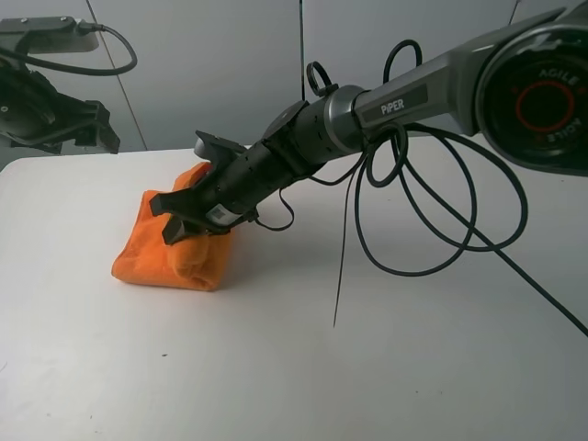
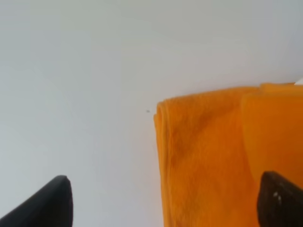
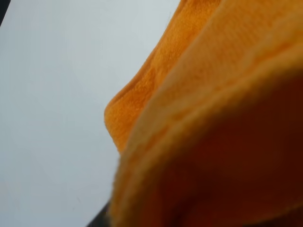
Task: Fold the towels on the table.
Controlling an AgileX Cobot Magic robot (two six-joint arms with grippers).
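The soft, bright orange terry towel (image 1: pixel 170 248) lies folded on the white worktop (image 1: pixel 367 367) at about ten o'clock; light and limp, it looks best pinched at a corner. The right gripper (image 1: pixel 184 223) presses into it, grip unclear. The left gripper (image 2: pixel 161 203) hangs wide open, empty.

Grey "PiPER" arm (image 1: pixel 404 101), blk cables (image 1: pixel 432 211), gripper (image 1: pixel 184 220) seemingly blk

Bright, even light — soft shadows only.
Right wrist view: towel (image 3: pixel 227 118) fills it, blurred — too close to focus.
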